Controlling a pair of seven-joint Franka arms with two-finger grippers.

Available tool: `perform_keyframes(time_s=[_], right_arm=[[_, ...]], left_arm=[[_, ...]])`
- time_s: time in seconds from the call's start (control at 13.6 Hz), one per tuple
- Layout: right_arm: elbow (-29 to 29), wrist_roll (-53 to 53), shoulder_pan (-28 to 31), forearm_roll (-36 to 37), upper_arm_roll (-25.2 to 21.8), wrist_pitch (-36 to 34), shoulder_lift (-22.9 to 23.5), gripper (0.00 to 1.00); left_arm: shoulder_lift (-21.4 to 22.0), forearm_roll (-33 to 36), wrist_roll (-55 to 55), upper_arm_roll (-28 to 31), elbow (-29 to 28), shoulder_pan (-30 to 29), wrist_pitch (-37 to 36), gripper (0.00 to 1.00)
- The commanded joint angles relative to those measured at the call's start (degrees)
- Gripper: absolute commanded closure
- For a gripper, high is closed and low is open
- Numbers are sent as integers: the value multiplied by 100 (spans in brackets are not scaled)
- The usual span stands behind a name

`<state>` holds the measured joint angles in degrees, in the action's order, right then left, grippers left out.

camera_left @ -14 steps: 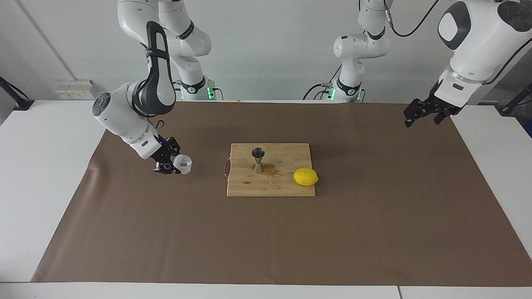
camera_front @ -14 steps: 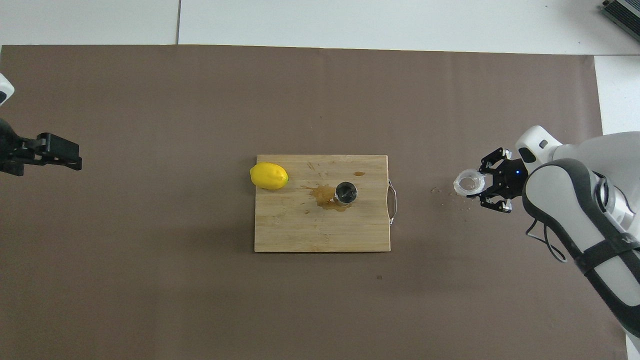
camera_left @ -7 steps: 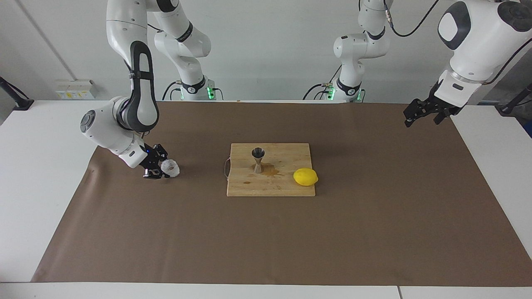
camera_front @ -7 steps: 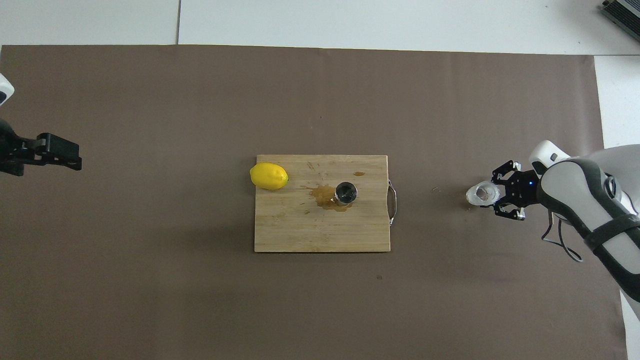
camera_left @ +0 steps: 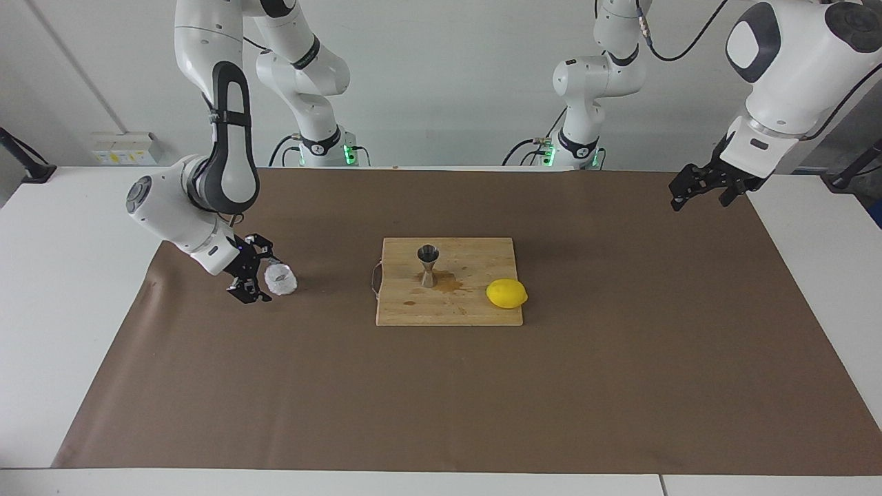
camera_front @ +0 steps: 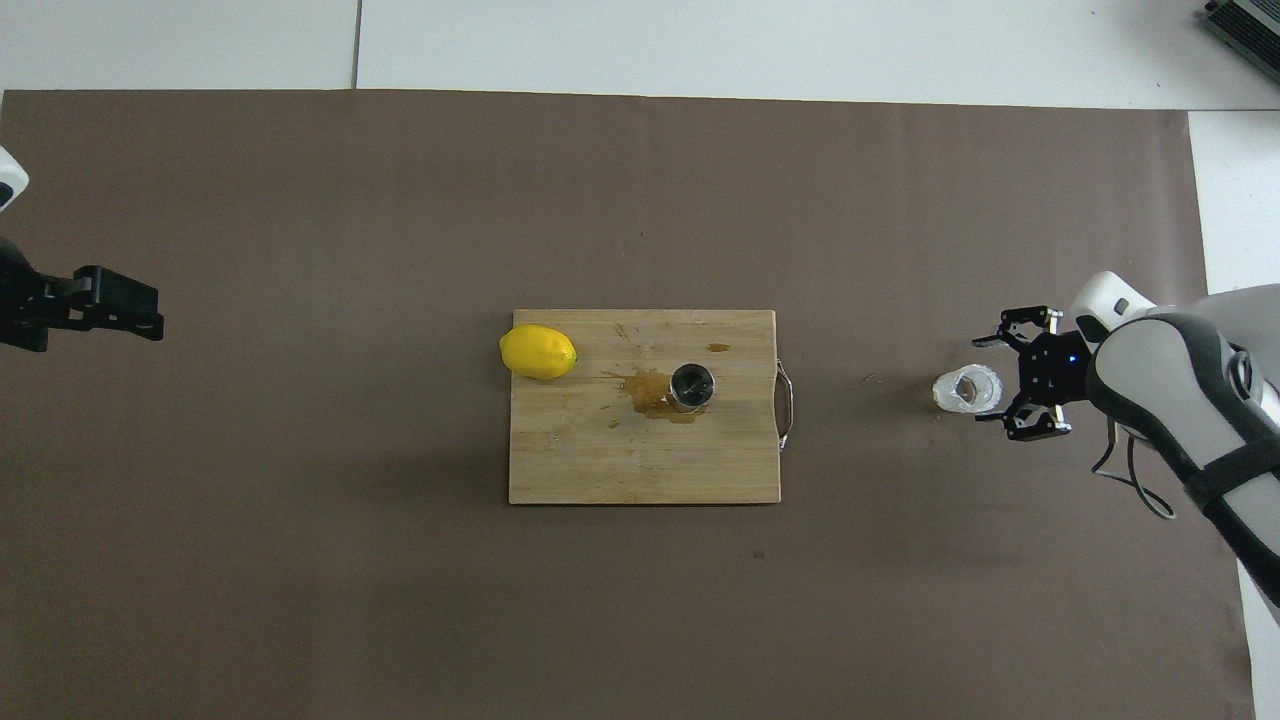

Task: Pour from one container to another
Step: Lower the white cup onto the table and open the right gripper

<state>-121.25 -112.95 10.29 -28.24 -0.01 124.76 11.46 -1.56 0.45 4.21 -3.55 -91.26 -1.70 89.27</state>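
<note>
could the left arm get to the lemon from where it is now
Probably yes. The left gripper waits open over the mat at its own end, and the lemon sits on the board edge toward that end, with only bare mat between; reach itself is unproven.

Bright, even light is falling from above in both views, leaving only soft, faint shadows: a dim patch is lying on the brown mat (camera_front: 640, 600) beside the cutting board (camera_front: 600, 460), and short smudges are sitting under the lemon (camera_left: 506, 293) and the jigger (camera_left: 428, 265). The white tabletop (camera_left: 62, 289) margins are reading close to washed out, and the spilled liquid on the board is showing a dull sheen. Focus is holding across both views, with no motion blur and straight mat edges.
</note>
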Motion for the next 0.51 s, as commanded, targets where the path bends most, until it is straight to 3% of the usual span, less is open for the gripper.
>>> perform_keyframes(time_s=[0.0,0.15,0.44], right_arm=[[-66,622,8,-23,27,-293,-476,0],[-31,1377,-88,134,18,-382,-793,0],[469,3633,-289,1222,88,-820,-1180,0]], left_arm=[[174,69,10,56,-172,64,-24,0],[174,78,10,56,-172,64,-24,0],[174,78,10,65,-172,64,-24,0]])
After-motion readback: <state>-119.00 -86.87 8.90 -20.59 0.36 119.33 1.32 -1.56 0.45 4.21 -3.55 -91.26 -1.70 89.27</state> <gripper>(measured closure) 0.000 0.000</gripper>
